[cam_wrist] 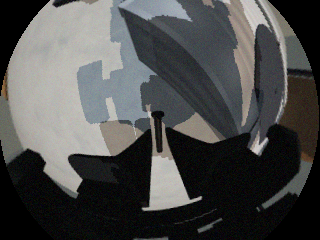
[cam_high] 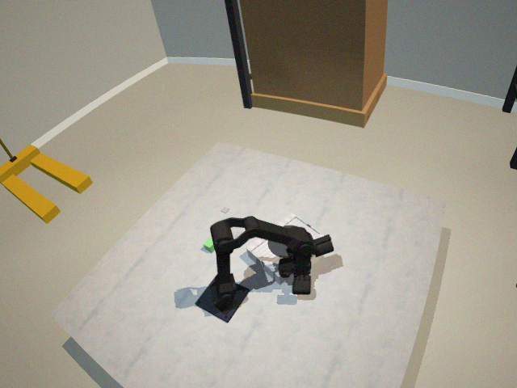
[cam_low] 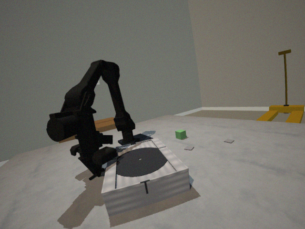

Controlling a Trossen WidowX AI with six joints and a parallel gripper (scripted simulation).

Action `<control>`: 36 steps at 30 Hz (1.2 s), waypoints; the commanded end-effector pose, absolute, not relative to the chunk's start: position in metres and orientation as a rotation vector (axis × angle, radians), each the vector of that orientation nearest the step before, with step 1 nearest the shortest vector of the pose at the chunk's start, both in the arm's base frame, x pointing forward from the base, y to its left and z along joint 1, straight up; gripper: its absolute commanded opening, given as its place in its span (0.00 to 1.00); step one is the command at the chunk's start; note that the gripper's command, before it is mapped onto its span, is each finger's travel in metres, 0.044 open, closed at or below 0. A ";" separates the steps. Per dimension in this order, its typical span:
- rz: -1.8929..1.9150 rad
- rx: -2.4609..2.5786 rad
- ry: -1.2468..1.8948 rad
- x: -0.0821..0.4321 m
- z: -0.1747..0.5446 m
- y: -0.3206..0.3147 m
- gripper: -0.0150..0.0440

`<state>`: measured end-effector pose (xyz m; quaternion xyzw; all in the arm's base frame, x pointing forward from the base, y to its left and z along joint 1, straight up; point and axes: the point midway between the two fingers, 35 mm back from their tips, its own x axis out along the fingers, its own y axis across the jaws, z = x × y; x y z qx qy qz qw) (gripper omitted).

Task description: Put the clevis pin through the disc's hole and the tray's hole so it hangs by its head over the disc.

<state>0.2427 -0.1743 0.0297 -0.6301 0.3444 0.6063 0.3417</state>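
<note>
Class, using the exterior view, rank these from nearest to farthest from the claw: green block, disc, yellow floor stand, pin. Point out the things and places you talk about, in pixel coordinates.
1. Pin (cam_low: 91, 177) (cam_wrist: 159, 134): picture's lower left, on the table.
2. Disc (cam_high: 274, 249) (cam_low: 140, 165) (cam_wrist: 271, 65): centre.
3. Green block (cam_high: 208, 245) (cam_low: 180, 134): right of centre.
4. Yellow floor stand (cam_high: 20, 162) (cam_low: 295, 108): far right, beyond the table.

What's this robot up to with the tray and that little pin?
A black robot arm has its pincer down around the dark pin, which lies on the table beside the tray. The fingers are only slightly apart, with gaps beside the pin, so it seems ungrasped. The disc lies flat in the tray, no pin through its hole.
</note>
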 end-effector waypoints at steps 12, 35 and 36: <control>1.582 -1.636 0.892 0.242 0.028 -0.173 0.25; 1.577 -1.639 0.896 0.241 0.090 -0.174 0.25; 1.577 -1.639 0.896 0.241 0.092 -0.173 0.25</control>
